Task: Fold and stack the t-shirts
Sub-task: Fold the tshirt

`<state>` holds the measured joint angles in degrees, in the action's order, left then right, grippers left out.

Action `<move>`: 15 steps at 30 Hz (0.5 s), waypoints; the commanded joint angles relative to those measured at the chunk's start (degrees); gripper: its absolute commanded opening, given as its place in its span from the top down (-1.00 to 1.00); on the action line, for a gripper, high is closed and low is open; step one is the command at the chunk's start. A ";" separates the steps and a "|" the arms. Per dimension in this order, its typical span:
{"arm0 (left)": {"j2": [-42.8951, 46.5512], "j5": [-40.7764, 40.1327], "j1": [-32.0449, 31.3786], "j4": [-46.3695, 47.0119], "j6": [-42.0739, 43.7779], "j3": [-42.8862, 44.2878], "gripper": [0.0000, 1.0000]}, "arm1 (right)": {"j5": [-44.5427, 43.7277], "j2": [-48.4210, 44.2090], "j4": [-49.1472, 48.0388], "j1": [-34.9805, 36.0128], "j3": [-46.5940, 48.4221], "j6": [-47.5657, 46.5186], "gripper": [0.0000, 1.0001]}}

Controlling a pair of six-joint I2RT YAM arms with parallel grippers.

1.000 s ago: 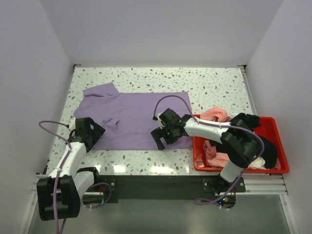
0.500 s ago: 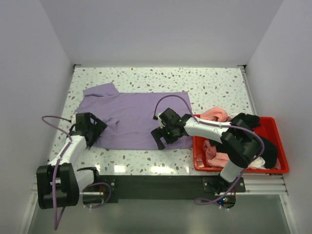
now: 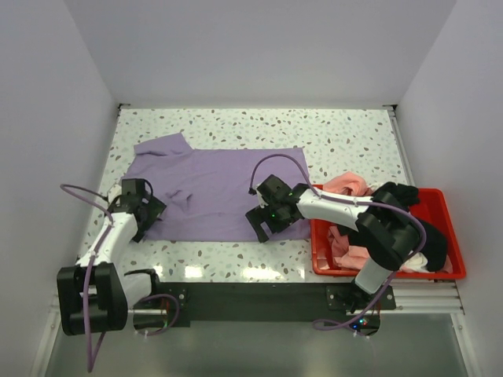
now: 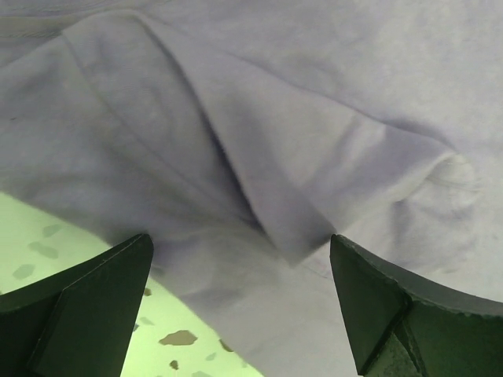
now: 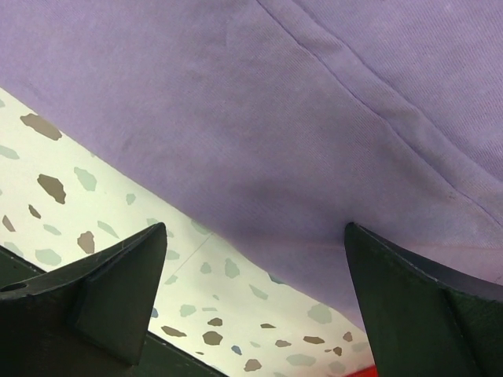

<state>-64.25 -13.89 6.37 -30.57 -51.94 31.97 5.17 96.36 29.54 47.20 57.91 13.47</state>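
A lavender-purple t-shirt [image 3: 212, 188] lies spread flat on the speckled table, one sleeve at the far left. My left gripper [image 3: 143, 210] hovers over its near left corner, open, with a folded sleeve [image 4: 299, 188] and the hem edge between its fingers [image 4: 86, 298]. At the shirt's near right corner my right gripper [image 3: 266, 224] is open too, straddling the hem [image 5: 259, 236] where cloth meets table. Salmon-pink [image 3: 346, 185], black [image 3: 432, 239] and white [image 3: 413, 261] t-shirts lie heaped in the bin.
The red plastic bin [image 3: 452, 236] sits at the near right, close beside the right arm. White walls close in the table on three sides. A black rail [image 3: 251, 298] runs along the near edge.
My left gripper has turned a little in place over the shirt's near left corner. The right gripper and the shirt have stayed where they were.
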 commanded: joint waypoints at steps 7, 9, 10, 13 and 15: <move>8.78 -2.99 0.31 -5.03 -0.97 2.31 -1.00 | -1.92 -4.95 0.96 0.08 -0.52 -0.55 -0.98; 10.71 -0.02 0.31 -3.80 0.70 3.36 -1.00 | -1.65 -5.13 0.70 0.00 -0.34 -0.55 -0.98; 11.07 0.70 0.31 -3.36 0.88 3.71 -1.00 | -1.57 -5.30 0.52 0.00 -0.52 -0.55 -0.98; 11.08 4.83 0.40 -0.91 1.67 3.63 -1.00 | -1.56 -5.57 0.08 0.08 -0.95 -0.73 -0.98; 10.20 8.24 0.22 1.81 2.20 1.79 -1.00 | -1.57 -5.57 -0.10 0.08 -1.04 -0.64 -0.98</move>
<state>-53.49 -11.40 6.37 -33.19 -51.29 33.69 4.01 92.90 30.15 47.20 57.49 13.26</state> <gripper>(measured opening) 0.997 0.987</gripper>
